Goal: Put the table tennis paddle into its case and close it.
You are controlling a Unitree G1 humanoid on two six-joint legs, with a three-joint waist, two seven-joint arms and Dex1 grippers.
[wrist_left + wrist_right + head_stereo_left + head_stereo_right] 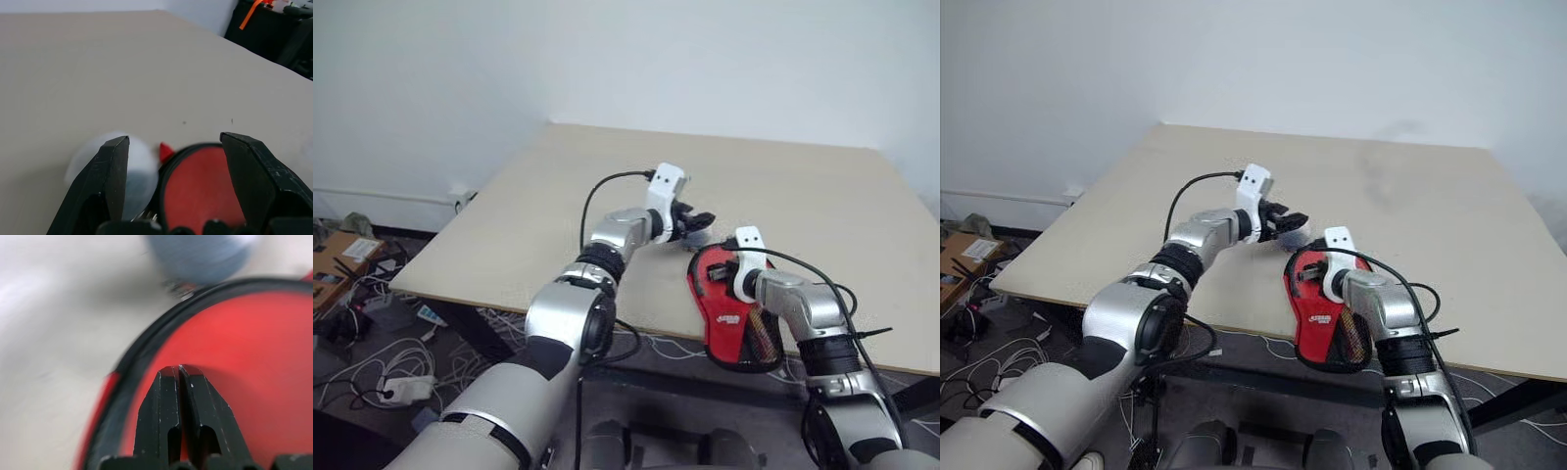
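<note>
The case (pixel 732 315) lies near the table's front edge, red side up, with its white logo and black mesh patch showing. My right gripper (pixel 178 368) is shut, its fingertips pressing on the case's red top just inside the black edging (pixel 146 345). My left gripper (pixel 173 142) is open, hovering just beyond the case's rounded end (pixel 200 191). A small grey-blue and white ball-like thing (pixel 137 169) sits beside one left finger (pixel 110 171), not held. The table tennis paddle is hidden.
The beige table (pixel 803 186) stretches far behind and to both sides of the case. Its front edge (pixel 607 325) runs close under the case. On the floor at the left lie cables (pixel 382 362) and a cardboard box (pixel 337 257).
</note>
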